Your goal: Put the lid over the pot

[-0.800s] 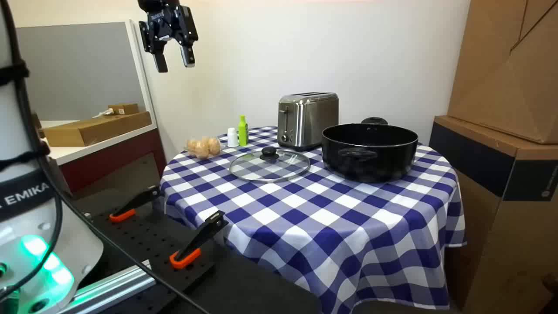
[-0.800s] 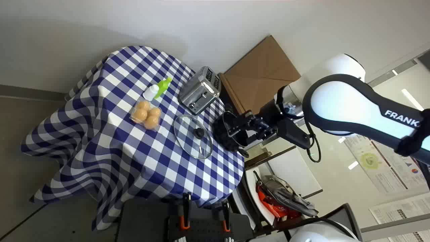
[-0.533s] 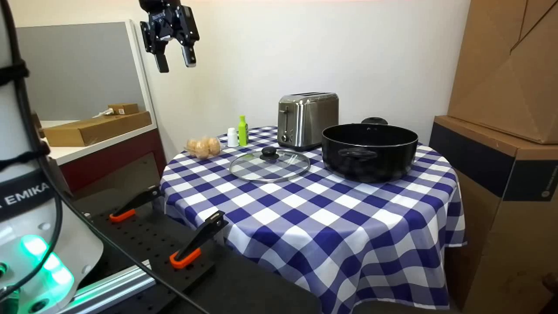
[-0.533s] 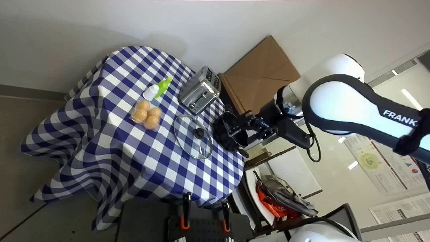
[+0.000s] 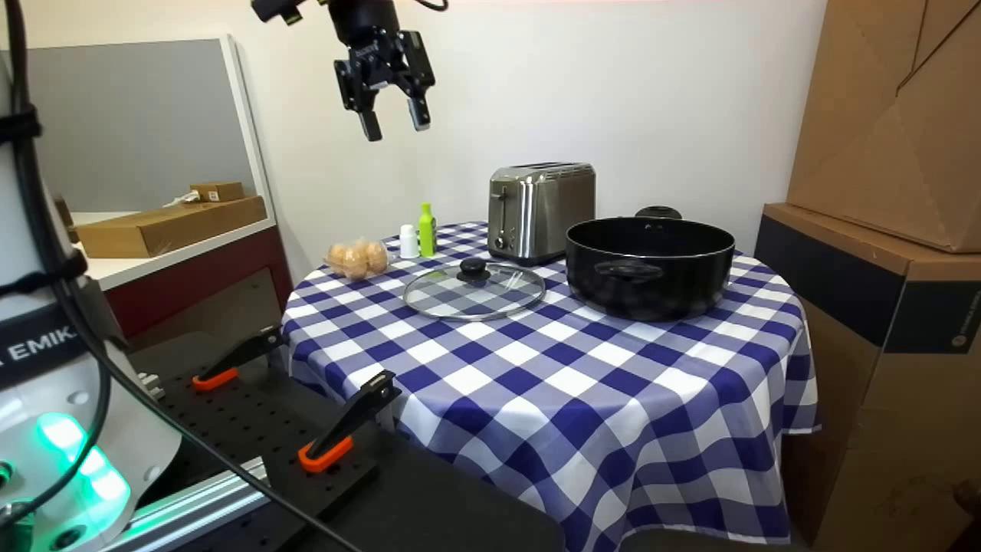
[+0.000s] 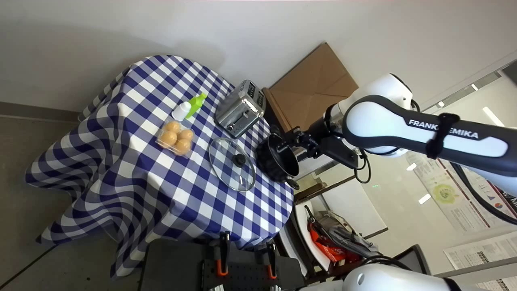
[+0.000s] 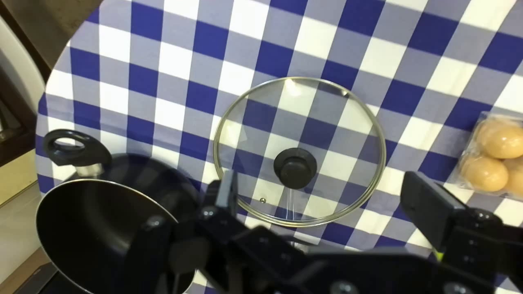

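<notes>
The clear glass lid (image 5: 490, 295) with a metal rim and dark knob lies flat on the checkered tablecloth, knob up; it also shows in an exterior view (image 6: 238, 161) and the wrist view (image 7: 295, 167). The wide black pot (image 5: 651, 280) stands uncovered beside it; it shows partly behind the gripper in an exterior view (image 6: 270, 161) and at lower left in the wrist view (image 7: 98, 228). My gripper (image 5: 397, 129) is open and empty, high above the table. In the wrist view the fingers (image 7: 318, 181) stand apart, with the lid's knob showing between them, well below.
A steel toaster (image 5: 540, 211) stands behind the lid and pot. A pack of eggs (image 5: 358, 259), a white bottle (image 5: 408, 241) and a green bottle (image 5: 427, 230) stand near the table's far-left side. Cardboard boxes (image 5: 866, 322) are beyond the pot. Clamps (image 5: 352, 422) sit at the near edge.
My gripper has moved right and slightly down in an exterior view, closer to over the lid. It stays open. The lid and the pot have not moved.
</notes>
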`<act>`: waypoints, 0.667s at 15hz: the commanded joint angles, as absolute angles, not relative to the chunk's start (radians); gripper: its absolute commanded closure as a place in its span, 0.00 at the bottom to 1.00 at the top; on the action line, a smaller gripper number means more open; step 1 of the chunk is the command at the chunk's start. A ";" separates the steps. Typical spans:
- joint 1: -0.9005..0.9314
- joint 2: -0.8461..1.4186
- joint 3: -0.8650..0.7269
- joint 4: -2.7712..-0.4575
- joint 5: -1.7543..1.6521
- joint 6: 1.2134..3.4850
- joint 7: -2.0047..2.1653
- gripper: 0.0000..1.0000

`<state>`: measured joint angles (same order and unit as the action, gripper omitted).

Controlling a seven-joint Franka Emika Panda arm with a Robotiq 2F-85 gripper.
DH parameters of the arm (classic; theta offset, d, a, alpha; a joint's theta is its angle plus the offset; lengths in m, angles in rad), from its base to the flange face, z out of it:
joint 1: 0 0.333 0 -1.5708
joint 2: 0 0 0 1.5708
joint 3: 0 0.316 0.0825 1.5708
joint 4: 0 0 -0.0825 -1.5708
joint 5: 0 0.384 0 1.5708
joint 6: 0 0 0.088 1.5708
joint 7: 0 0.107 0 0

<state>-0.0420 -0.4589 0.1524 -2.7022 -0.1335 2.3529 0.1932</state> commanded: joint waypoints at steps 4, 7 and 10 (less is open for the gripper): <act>-0.072 -0.052 0.115 -2.428 -0.263 2.471 0.179 0.00; -0.041 0.084 0.097 -2.305 -0.275 2.453 0.165 0.00; -0.013 0.204 0.074 -2.211 -0.262 2.434 0.140 0.00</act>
